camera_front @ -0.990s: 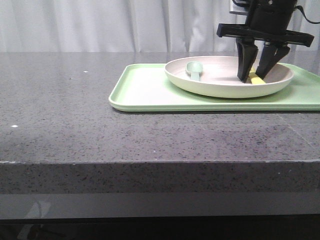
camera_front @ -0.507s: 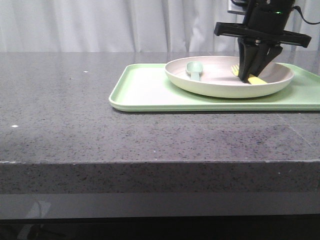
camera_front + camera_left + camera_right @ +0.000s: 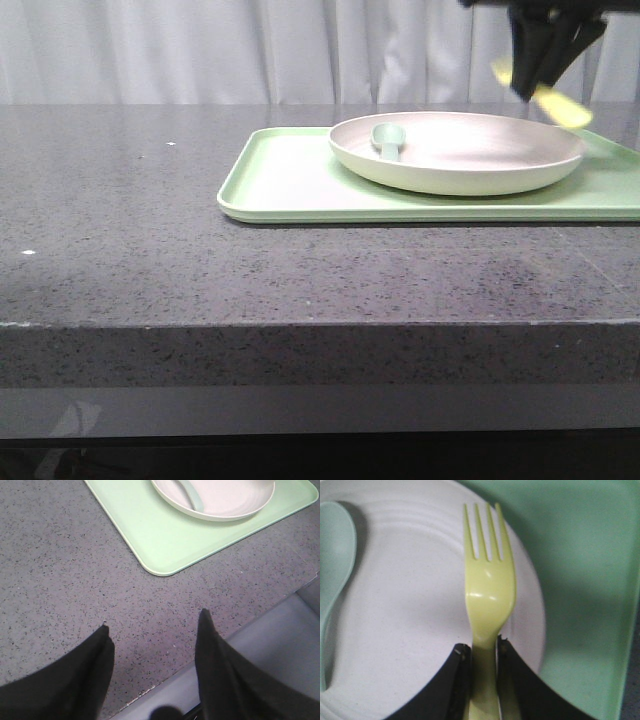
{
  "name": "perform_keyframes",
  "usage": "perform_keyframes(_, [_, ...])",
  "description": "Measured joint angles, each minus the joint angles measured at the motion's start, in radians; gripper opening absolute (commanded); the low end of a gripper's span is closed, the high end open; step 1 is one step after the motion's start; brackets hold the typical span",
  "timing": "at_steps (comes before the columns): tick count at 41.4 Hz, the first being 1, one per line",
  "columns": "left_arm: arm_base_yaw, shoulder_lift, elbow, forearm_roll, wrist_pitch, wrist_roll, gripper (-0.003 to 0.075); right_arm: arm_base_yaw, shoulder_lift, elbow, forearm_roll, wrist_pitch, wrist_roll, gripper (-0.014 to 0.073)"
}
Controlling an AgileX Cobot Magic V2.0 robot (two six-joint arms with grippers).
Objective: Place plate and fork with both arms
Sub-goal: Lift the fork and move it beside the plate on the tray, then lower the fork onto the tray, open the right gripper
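Front view, fork: the right gripper (image 3: 545, 60) hung above the far right rim of the plate (image 3: 458, 152), clenched on the fork (image 3: 548, 97), which was tilted and blurred in the air, clear of the dish.
Front view, plate: it sat on the green tray (image 3: 290, 180) with the spoon (image 3: 388, 142) lying in its left part; no arm touched it.
Front view, risk: the blur suggested quick motion, and I judged that a swing this fast could let a thinly held fork twist out of the grip.
Left wrist view, gripper: the left gripper (image 3: 152, 645) was spread apart and held nothing, above bare counter (image 3: 60, 580) near the table edge, well apart from the tray (image 3: 165, 540) and plate (image 3: 220, 500).
Left wrist view, risk: lifting the plate with the spoon (image 3: 192, 495) inside could tip the spoon out.
Right wrist view, grip: the fingers (image 3: 517, 680) pinched only the narrow handle of the fork (image 3: 487, 600), tines pointing away over the plate (image 3: 410, 605) rim.
Right wrist view, risk: smooth plastic held at one end could pivot or slip, likely dropping onto plate or tray (image 3: 585, 580).
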Motion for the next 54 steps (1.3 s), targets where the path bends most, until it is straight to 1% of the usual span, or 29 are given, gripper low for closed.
perform_keyframes(5, [0.000,0.000,0.000,0.000,0.000,0.000,0.0367,-0.026,-0.050,0.000,-0.011,0.004,0.000,0.0140])
perform_keyframes(12, [0.000,0.000,0.000,0.000,0.000,0.000,0.0367,-0.092,-0.071,0.015,-0.013,0.007,-0.002,0.0140])
perform_keyframes(24, [0.000,0.000,0.000,0.000,0.002,0.000,0.0367,-0.176,-0.069,0.181,0.041,0.007,-0.091,0.0140])
perform_keyframes(31, [0.000,0.000,0.000,0.000,0.002,0.000,0.0368,-0.194,-0.069,0.236,0.087,0.007,-0.125,0.0140])
perform_keyframes(44, [0.000,0.000,0.000,0.000,0.002,0.000,0.0367,-0.194,-0.010,0.239,0.110,-0.017,-0.129,0.0147])
perform_keyframes(47, [0.000,0.000,0.000,0.000,0.002,0.000,0.0367,-0.194,0.006,0.239,0.110,-0.019,-0.129,0.0168])
perform_keyframes(54, [0.000,0.000,0.000,0.000,0.002,0.000,0.0367,-0.194,0.017,0.239,0.112,-0.019,-0.129,0.0310])
